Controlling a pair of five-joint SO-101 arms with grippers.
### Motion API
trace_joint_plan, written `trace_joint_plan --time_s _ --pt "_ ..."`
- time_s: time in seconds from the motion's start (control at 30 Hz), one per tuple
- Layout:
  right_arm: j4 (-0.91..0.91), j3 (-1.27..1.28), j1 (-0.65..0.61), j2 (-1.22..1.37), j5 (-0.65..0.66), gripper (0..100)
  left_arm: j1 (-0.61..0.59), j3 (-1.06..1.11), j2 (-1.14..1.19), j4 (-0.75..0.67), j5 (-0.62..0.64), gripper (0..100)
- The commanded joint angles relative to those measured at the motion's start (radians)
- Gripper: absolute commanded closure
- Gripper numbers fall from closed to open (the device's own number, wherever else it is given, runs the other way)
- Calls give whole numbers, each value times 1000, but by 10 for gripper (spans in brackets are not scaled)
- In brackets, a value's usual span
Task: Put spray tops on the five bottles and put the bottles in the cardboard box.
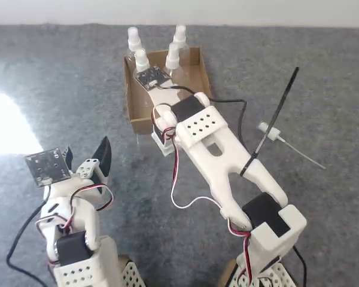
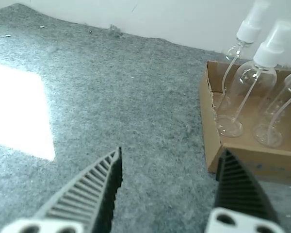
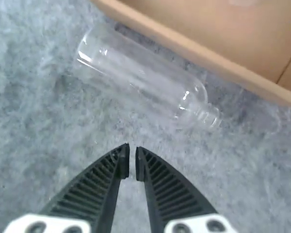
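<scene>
A clear bottle [image 3: 145, 80] without a top lies on its side on the grey felt, close along the outside of the cardboard box [image 3: 208, 29]. My right gripper [image 3: 132, 160] is shut and empty just short of that bottle. The right arm [image 1: 203, 128] stretches over the box's front wall. Several capped bottles [image 1: 142, 60] stand upright in the cardboard box [image 1: 194, 75]. A loose spray top [image 1: 272, 131] with its long tube lies on the felt to the right of the arm. My left gripper [image 1: 85, 152] is open and empty at the lower left, facing the box [image 2: 211, 126] and its bottles [image 2: 242, 82].
A bright patch of light [image 1: 6, 128] falls on the felt at the left. A black zip tie [image 1: 275, 119] sticks out from the right arm. Open felt lies between the left gripper and the box.
</scene>
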Motion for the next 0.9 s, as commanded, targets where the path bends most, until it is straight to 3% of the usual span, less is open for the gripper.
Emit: trace_joint_plan --time_s 0.0,0.37,0.87 --pt "27 -94 5 -18 12 991 3 -10 -14 -23 5 706" --pt "-120 -80 10 -1 8 991 3 -10 -14 -23 5 706" --pt "-467 51 16 160 8 991 3 -10 -14 -23 5 706"
